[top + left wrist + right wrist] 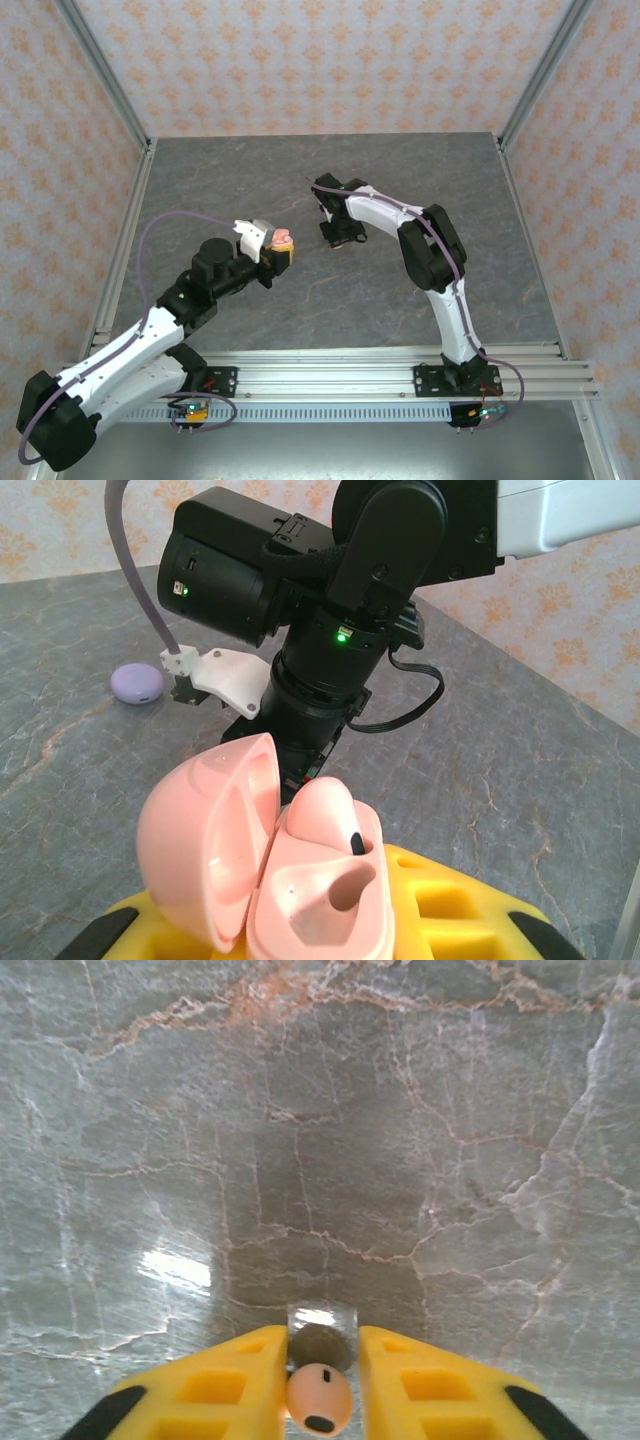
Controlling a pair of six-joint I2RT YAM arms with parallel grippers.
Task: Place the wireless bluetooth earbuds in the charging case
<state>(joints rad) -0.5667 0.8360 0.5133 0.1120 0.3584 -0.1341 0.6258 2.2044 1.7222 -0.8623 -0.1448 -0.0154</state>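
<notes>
My left gripper (272,250) is shut on the pink charging case (320,880), held up off the table with its lid (205,845) swung open to the left. One pink earbud (330,810) sits in the case's far slot, and the near slot (345,890) is empty. My right gripper (340,236) points down at the table just right of the case. In the right wrist view its yellow fingers (230,1380) hold a second pink earbud (320,1398) between them, with the bud's dark shadow on the table below.
A closed lilac case (137,683) lies on the grey marble table (400,180) beyond the right arm's wrist (320,630), which stands close in front of the pink case. Metal frame posts and patterned walls bound the table.
</notes>
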